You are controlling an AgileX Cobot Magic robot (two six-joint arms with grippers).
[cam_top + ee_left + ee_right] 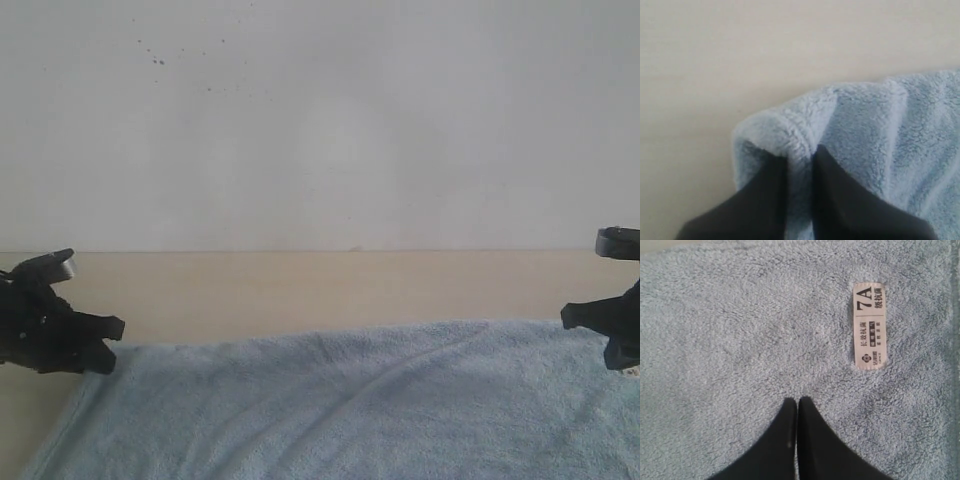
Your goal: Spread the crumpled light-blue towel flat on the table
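The light-blue towel (350, 400) lies spread across the near part of the beige table (300, 285), with a few soft creases. My left gripper (112, 345) is at the towel's far-left corner. In the left wrist view its dark fingers (765, 200) are closing on a bunched fold of that corner (801, 154), which is still on the table (715, 60). My right gripper (585, 330) hovers at the towel's right side. In the right wrist view its tips (796, 401) are pressed together over flat towel (740, 330), beside the white care tag (869, 325), and grip nothing.
A white wall (320, 120) rises behind the table's far edge. A bare strip of tabletop (250, 290) runs between the towel and the wall. The towel's near edge runs out of the exterior view.
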